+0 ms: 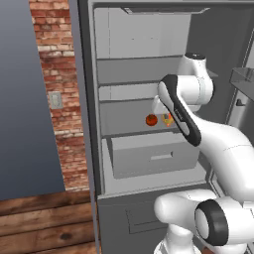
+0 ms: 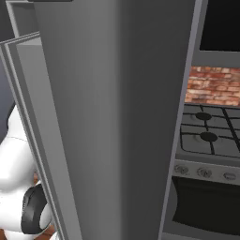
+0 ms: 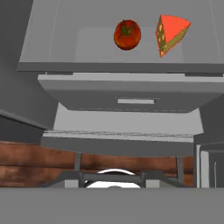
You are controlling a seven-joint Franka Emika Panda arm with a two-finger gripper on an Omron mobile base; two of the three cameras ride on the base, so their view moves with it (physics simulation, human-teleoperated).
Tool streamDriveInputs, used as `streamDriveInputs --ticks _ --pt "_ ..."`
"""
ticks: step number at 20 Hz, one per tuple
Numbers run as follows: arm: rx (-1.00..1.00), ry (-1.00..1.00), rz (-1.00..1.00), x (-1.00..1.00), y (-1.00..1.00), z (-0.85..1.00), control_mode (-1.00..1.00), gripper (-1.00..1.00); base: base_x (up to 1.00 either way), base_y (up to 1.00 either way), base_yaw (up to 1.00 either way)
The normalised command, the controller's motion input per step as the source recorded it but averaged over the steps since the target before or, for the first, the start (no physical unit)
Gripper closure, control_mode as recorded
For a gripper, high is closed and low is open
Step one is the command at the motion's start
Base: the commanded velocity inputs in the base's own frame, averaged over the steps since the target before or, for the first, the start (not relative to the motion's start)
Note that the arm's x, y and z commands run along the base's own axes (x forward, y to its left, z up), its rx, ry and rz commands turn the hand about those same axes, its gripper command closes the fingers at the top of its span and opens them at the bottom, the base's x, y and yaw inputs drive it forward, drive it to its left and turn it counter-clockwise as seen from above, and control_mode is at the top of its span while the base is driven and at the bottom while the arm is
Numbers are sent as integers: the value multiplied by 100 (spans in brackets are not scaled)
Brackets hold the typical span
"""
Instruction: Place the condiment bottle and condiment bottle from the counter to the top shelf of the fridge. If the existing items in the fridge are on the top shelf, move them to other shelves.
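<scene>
The fridge [image 1: 89, 99] stands open in front of me. Its top shelf [image 1: 139, 58] is a bare pale plate high inside. A red tomato-like ball [image 1: 151, 119] [image 3: 127, 34] and an orange-yellow cheese wedge [image 3: 170, 34] [image 1: 167, 119] sit side by side on the lowest of the other shelves [image 3: 87, 57], just above the drawer. My arm partly covers the wedge in the left base view. My gripper [image 3: 128, 169] hovers in front of that shelf, open, with nothing between its fingers. The condiment bottles and the counter are out of view.
The wide drawer [image 1: 154, 156] [image 3: 135, 94] sits under the tomato's shelf. The fridge door [image 2: 108, 117] stands close on my right with a rack [image 1: 243, 79]. Beyond it are a gas stove [image 2: 211, 136] and an oven. A brick wall [image 1: 54, 59] is on the left.
</scene>
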Motion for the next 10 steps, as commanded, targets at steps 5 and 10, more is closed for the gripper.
streamDriveInputs --ticks 5,10 --pt "0 -3 6 -50 0 0 -100 -100 0 0 0" --pt "0 -10 12 -99 0 0 -100 -100 0 0 0"
